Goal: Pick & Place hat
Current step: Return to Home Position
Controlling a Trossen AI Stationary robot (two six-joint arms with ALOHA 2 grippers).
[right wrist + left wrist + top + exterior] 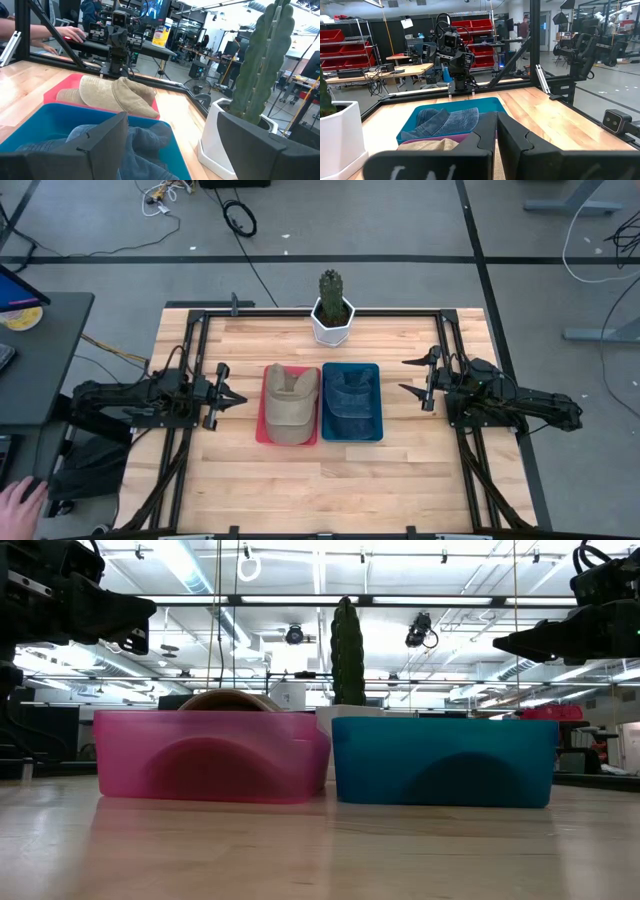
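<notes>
A tan hat [290, 402] lies in a pink bin [262, 432] at the table's middle. A blue denim hat [350, 395] lies in a blue bin [378, 405] right of it. My left gripper [240, 397] hovers left of the pink bin, level, pointing at it, its fingers shut and empty; it also shows in the left wrist view [496, 132]. My right gripper [404, 376] hovers right of the blue bin, open and empty, pointing at it; it also shows in the right wrist view [170, 145]. Both hang above bin height in the low view.
A cactus in a white pot [332, 315] stands behind the two bins at the table's far edge. Black frame rails [300, 312] run along the table's far side and both sides. A person's hand [20, 502] shows off the table at the near left.
</notes>
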